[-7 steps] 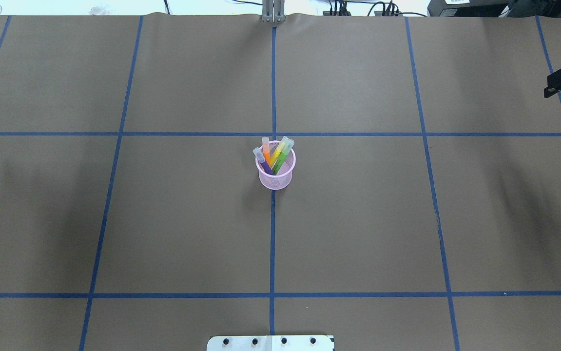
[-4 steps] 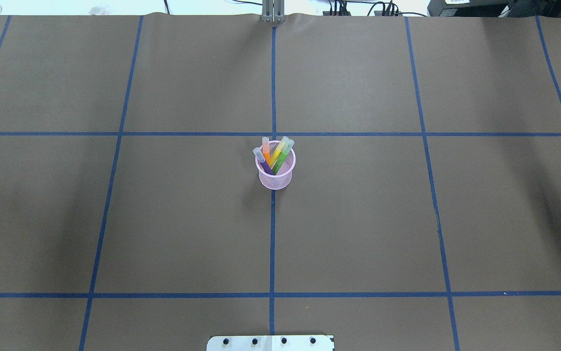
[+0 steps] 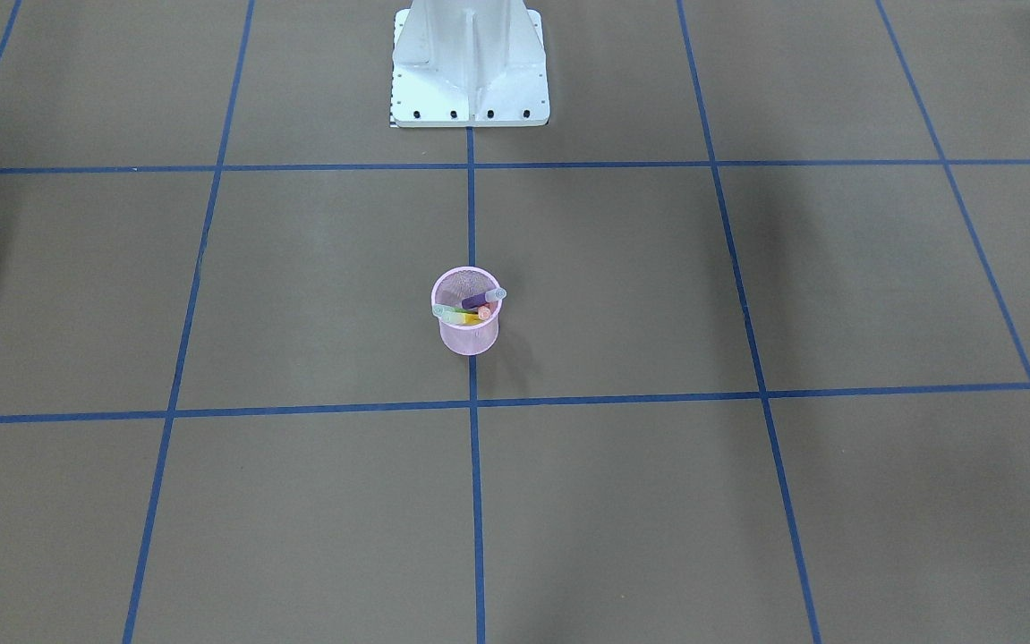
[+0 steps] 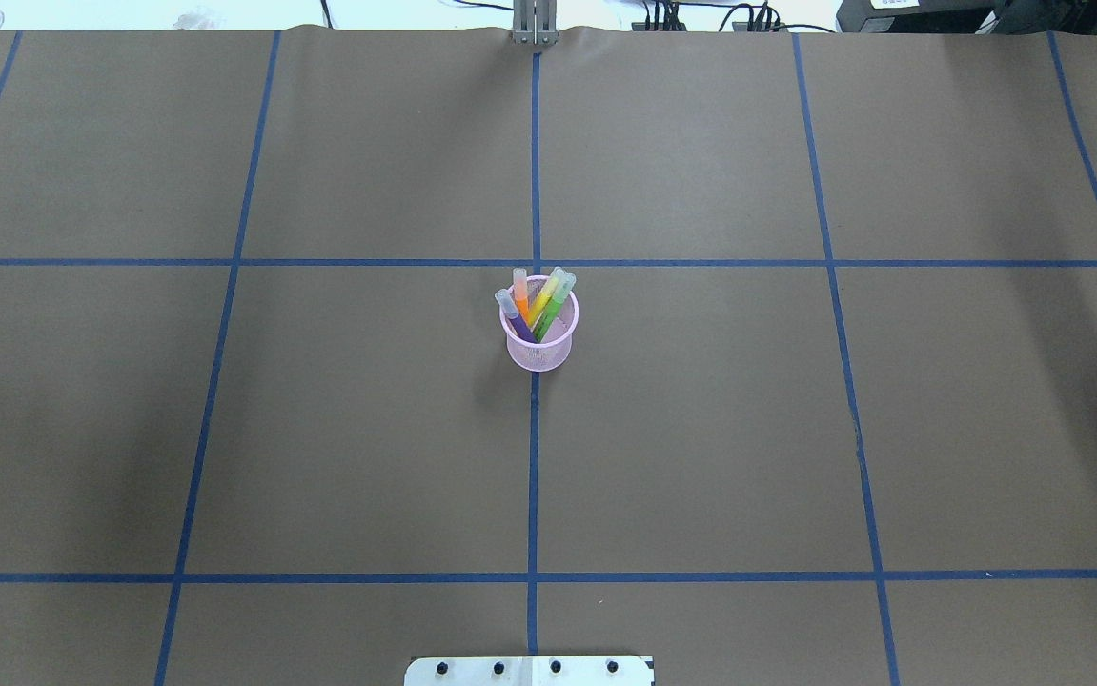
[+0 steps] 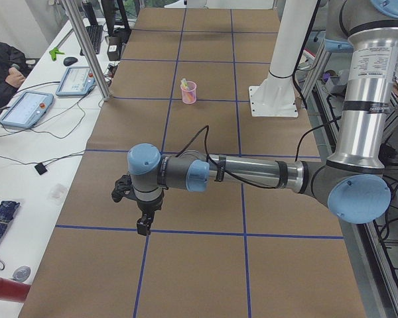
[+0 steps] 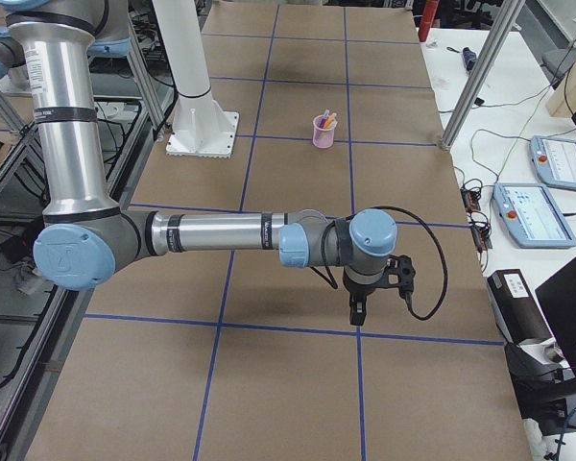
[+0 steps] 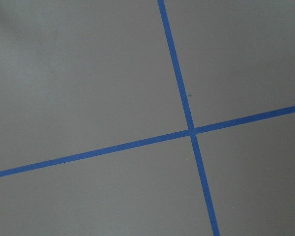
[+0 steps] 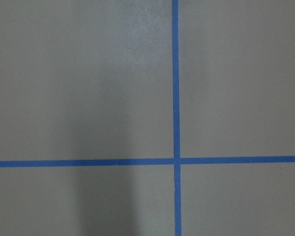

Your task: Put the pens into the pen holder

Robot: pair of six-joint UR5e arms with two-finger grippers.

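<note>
**Ana:** Pens (image 4: 537, 305), where do they sit?

**Ben:** All of them stand in the pen holder (image 4: 538, 359), near the middle of the overhead view. It sits on the vertical line of blue tape (image 4: 535, 171), just below a crossing. The purple pen (image 4: 517, 322) leans to the upper left. The orange pen (image 4: 520, 292) points almost straight up the frame. The green pen (image 4: 558, 305) leans to the upper right, with a yellowish pen (image 4: 543, 300) just beside it. Their whitish cap ends stick out above the rim.

**Ana:** And the holder itself?

**Ben:** Upright on the brown table (image 4: 796, 429).

**Ana:** Grippers?

**Ben:** The left gripper (image 5: 143, 226) hangs in the lower left of the left-side view, pointing down near a tape line, well apart from the holder. The right gripper (image 6: 356, 313) hangs right of centre in the right-side view. It also points down, equally far from the holder.

**Ana:** Spread or closed?

**Ben:** I cannot tell for either. They appear only in the side views, and each wrist camera shows just brown surface and a tape crossing.
</note>
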